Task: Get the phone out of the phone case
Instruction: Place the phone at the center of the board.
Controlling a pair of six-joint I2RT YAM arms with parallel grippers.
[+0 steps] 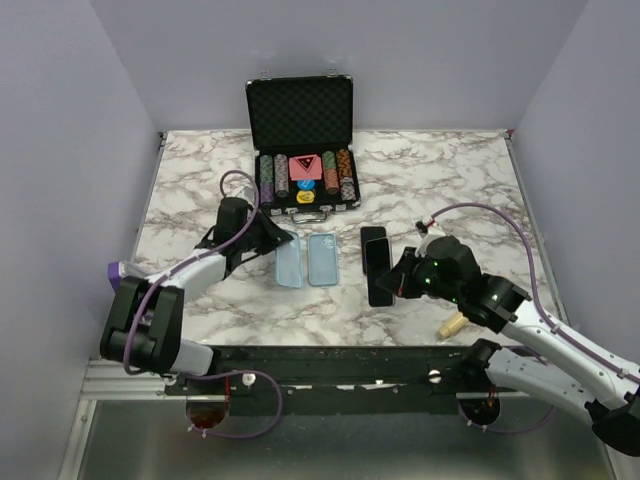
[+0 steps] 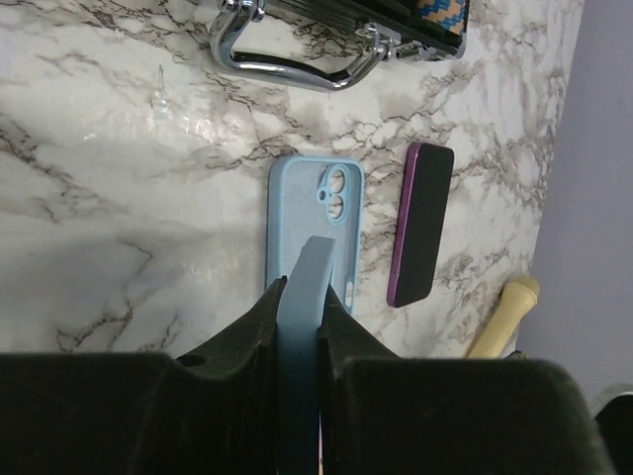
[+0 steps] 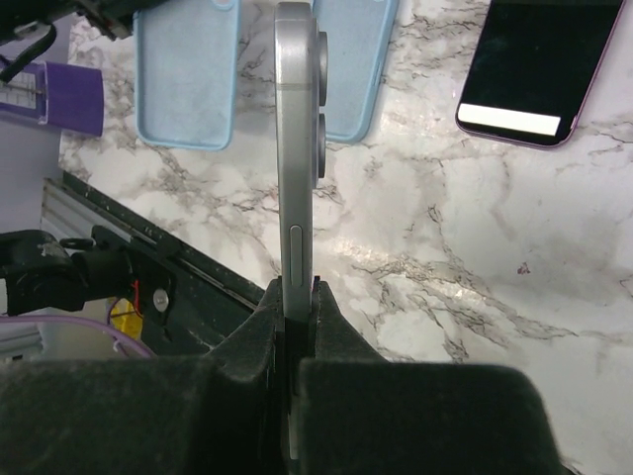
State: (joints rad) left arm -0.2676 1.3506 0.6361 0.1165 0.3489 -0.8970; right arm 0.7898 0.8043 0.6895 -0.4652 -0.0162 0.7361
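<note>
My left gripper [image 1: 270, 240] [image 2: 300, 287] is shut on a light blue phone case [image 1: 288, 263] [image 2: 302, 317], held edge-on in the left wrist view. A second light blue case [image 1: 322, 258] [image 2: 315, 223] lies flat beside it with its camera cutout showing. My right gripper [image 1: 393, 276] [image 3: 294, 287] is shut on a grey phone [image 1: 381, 287] [image 3: 295, 178], held on edge above the marble, free of any case. Both blue cases show at the top of the right wrist view [image 3: 186, 74] [image 3: 358, 69].
A purple-edged phone [image 1: 374, 244] [image 2: 420, 223] [image 3: 539, 64] lies flat, screen up, just beyond the held phone. An open black poker chip case [image 1: 303, 150] with a chrome handle [image 2: 297, 69] stands at the back. A pale yellow peg [image 1: 452, 324] [image 2: 504, 317] lies near the front right edge.
</note>
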